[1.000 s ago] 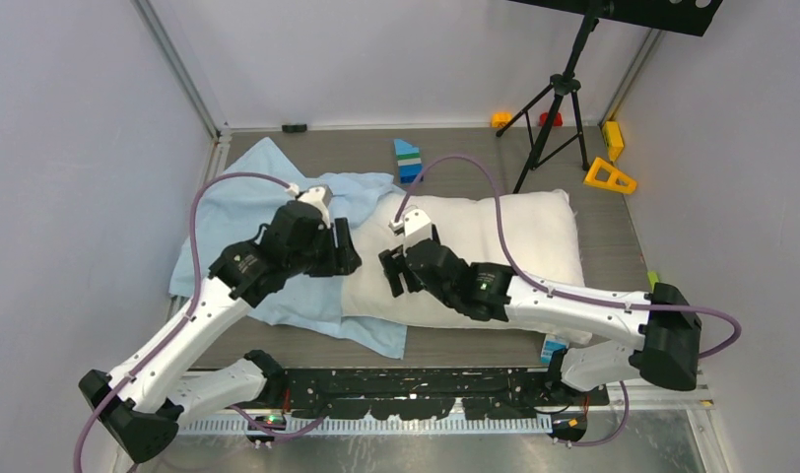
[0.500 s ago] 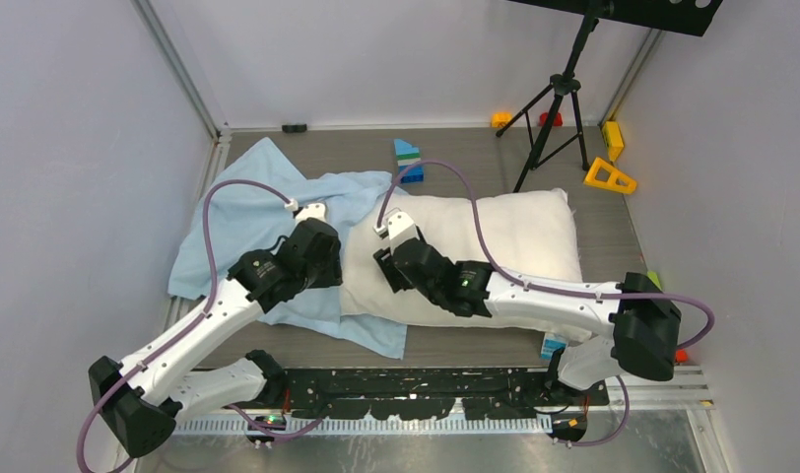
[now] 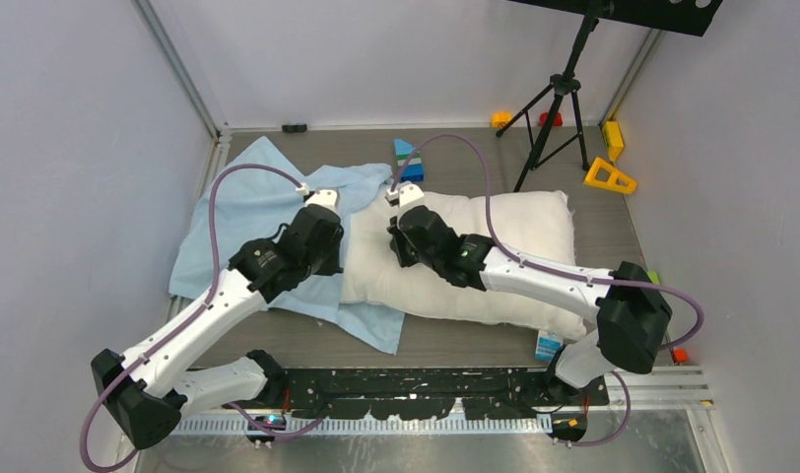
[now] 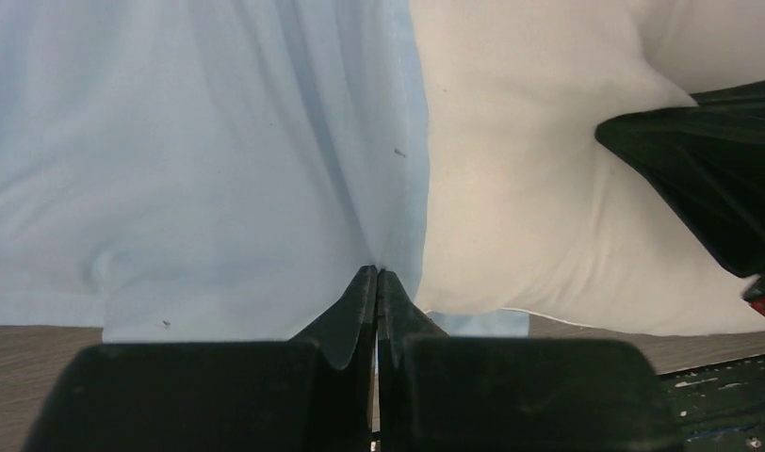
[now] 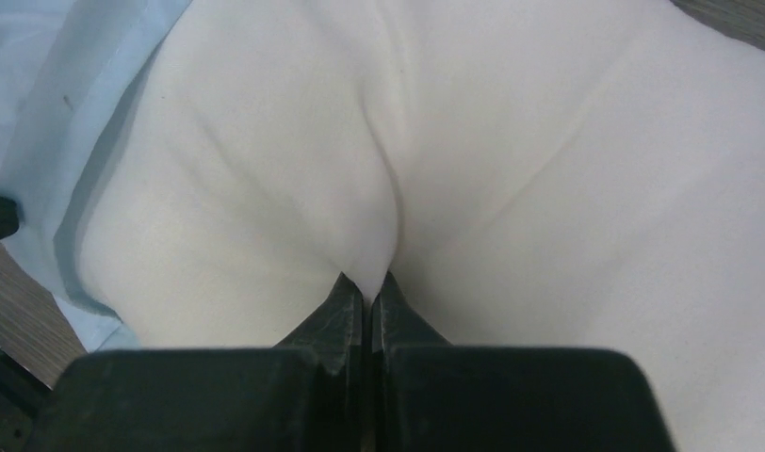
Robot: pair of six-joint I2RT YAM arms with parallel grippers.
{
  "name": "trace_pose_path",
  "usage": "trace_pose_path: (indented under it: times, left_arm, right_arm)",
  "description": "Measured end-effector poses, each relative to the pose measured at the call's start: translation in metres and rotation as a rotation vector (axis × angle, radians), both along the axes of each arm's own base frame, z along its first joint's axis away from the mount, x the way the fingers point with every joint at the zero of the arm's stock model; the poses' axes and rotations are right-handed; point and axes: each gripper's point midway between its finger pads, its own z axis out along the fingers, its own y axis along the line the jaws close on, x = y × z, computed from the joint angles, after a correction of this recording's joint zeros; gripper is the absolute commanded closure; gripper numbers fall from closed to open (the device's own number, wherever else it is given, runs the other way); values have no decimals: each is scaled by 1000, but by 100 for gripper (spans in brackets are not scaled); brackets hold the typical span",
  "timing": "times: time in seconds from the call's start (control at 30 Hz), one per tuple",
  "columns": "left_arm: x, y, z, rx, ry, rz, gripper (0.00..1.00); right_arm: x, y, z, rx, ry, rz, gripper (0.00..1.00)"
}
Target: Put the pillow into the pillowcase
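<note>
Pillow (image 3: 534,222): lies on the table (image 3: 357,148); its left end rests on the pillowcase (image 3: 248,222)
Left gripper (image 4: 377,273): closed on the pillowcase hem, just beside the pillow
Right gripper (image 5: 369,278): pinched on a fold of pillow fabric near that end
Doing it well: likely lift the hem to open the mouth; feed the pillow end in low
</note>
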Motion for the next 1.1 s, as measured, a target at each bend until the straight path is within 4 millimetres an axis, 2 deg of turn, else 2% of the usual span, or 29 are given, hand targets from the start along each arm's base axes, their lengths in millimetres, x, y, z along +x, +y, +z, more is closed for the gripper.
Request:
trace_pose_path:
  times: [0.17, 0.4, 0.43, 0.47, 0.57, 0.6, 0.7, 0.8, 0.9, 1.0, 1.1]
  left_arm:
    - [3, -10, 19, -47, -25, -33, 100]
    - [-14, -37, 21, -135, 38, -152, 99]
    - [-16, -41, 21, -141, 40, -161, 86]
    - [-17, -41, 21, -137, 39, -158, 77]
    - [-16, -26, 20, -93, 19, -71, 52]
    - [-14, -19, 21, -74, 7, -41, 47]
    - [-8, 4, 21, -20, -40, 67, 41]
    - [-1, 23, 12, 43, -64, 150, 36]
    - [4, 30, -6, 83, -52, 175, 36]
    - [11, 34, -24, 132, -29, 201, 40]
    - [21, 40, -33, 172, -31, 237, 45]
  right_arm:
    - [11, 1, 3, 51, 41, -29, 100]
    - [15, 12, 3, 80, 86, -55, 100]
    - [17, 14, 5, 87, 95, -65, 100]
    - [20, 16, 7, 96, 99, -73, 100]
    - [26, 22, 14, 118, 109, -91, 100]
    - [27, 23, 15, 123, 111, -93, 100]
    - [27, 24, 14, 130, 123, -99, 100]
    - [26, 24, 13, 133, 128, -104, 100]
    - [26, 24, 13, 136, 131, -106, 100]
    - [26, 24, 13, 137, 133, -107, 100]
    - [26, 24, 13, 137, 133, -107, 100]
